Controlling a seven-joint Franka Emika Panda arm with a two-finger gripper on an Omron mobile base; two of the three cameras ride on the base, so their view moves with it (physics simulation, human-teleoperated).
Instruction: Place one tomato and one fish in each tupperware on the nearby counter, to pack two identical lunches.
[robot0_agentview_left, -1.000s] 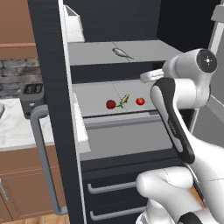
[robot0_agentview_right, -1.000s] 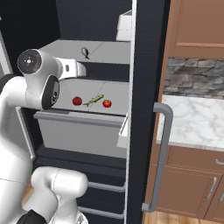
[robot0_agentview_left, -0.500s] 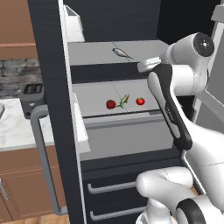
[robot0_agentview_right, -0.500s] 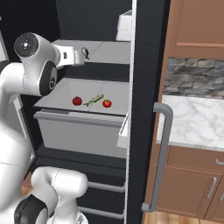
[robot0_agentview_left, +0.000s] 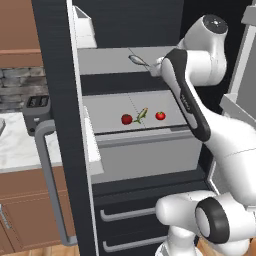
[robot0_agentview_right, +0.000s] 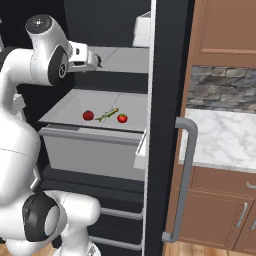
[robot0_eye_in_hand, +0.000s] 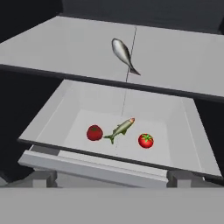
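A: Silver-grey fish (robot0_agentview_left: 138, 61) on the upper fridge shelf (robot0_agentview_left: 107, 61), left base view, with the gripper (robot0_agentview_left: 156, 68) just beside it. Come down square over its middle.

B: Right base view: two tomatoes (robot0_agentview_right: 88, 115) flank the green fish (robot0_agentview_right: 107, 115) on the lower shelf.

A: Hand view?

B: Fingers cut off, so I can't tell their spread. Tupperware unseen.

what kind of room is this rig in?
A rendered kitchen, it seems: open black fridge with grey shelves holding fish and tomatoes, plus a marble counter on wooden cabinets.
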